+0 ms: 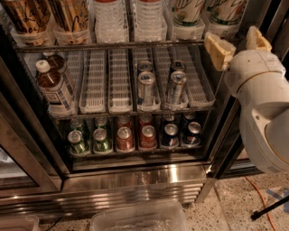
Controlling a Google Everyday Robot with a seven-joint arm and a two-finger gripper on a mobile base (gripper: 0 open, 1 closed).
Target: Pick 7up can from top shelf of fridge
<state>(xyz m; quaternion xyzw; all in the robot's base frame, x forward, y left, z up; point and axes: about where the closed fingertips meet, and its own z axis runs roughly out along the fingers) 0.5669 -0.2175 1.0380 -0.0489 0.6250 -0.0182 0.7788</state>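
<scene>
On the speckled floor nearest the camera sits a clear plastic tub [135, 219], with an orange cable [259, 195] trailing off to the right. My white arm [264, 113] rises along the right side of the open fridge [135, 180], above its ribbed steel base. My gripper [238, 43] hangs at the fridge's right edge, level with the front wire of the top shelf [113, 45]. Its two tan fingers [219, 49] are spread wide and hold nothing.

Inside, the lowest rack carries a row of small green, red and dark cans [124, 137]. Above it, white slotted lanes [92, 81] hold four blue-silver cans [146, 88], with brown bottles [50, 85] at the left.

Farthest up, the 7up can [226, 10], white with green lettering, stands upright in a clear bin at the right end of the top shelf. Its top is cut off by the frame. It lies just above and slightly left of my gripper, with the left finger below its bin; whether they touch I cannot tell. A matching can [187, 11] stands to its left, beside clear bottles [149, 18].
</scene>
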